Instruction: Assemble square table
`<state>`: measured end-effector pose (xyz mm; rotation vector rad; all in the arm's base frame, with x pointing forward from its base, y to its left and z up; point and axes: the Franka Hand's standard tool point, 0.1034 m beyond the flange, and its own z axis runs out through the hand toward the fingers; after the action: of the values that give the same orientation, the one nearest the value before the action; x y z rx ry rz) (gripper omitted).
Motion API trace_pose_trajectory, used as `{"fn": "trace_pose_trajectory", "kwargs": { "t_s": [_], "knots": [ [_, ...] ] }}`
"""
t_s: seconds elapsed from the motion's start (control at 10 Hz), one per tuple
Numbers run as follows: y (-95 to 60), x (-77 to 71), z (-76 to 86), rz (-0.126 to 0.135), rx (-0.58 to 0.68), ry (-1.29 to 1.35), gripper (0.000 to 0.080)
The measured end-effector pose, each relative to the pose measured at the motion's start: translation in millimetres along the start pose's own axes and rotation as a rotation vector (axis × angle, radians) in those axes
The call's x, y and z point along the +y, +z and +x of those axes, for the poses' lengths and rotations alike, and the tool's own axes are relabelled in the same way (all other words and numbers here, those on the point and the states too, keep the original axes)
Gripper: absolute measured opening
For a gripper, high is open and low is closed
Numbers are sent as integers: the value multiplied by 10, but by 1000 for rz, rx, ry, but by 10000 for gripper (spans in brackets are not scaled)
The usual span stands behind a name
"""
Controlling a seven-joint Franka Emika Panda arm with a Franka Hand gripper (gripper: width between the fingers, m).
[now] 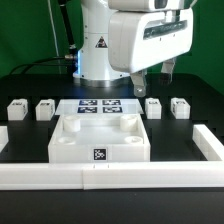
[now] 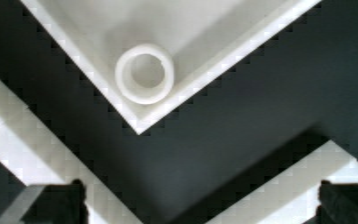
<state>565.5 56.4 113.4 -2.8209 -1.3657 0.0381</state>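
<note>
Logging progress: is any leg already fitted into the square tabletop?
No, all four legs sit loose in a row, apart from the tabletop.

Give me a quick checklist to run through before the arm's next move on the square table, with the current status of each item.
1. Fingers open and holding nothing: ok.
2. Tabletop lying flat with its sockets facing up: ok.
3. Corner socket free of any leg or obstruction: ok.
4. All four legs in sight, a pair on the exterior view's left and a pair on its right: ok.
5. A leg between the fingers ready to grasp: not ok, only bare table and part of the white frame lie beneath them.
6. Legs standing the right way up for grasping: cannot tell.
</note>
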Motion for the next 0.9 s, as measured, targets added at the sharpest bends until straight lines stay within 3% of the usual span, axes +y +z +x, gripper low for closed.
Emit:
{"fn": "trace_pose_trajectory", "kwargs": {
  "t_s": [0.9],
  "knots": [
    [6, -2, -1, 1, -1, 0, 650]
  ]
}}
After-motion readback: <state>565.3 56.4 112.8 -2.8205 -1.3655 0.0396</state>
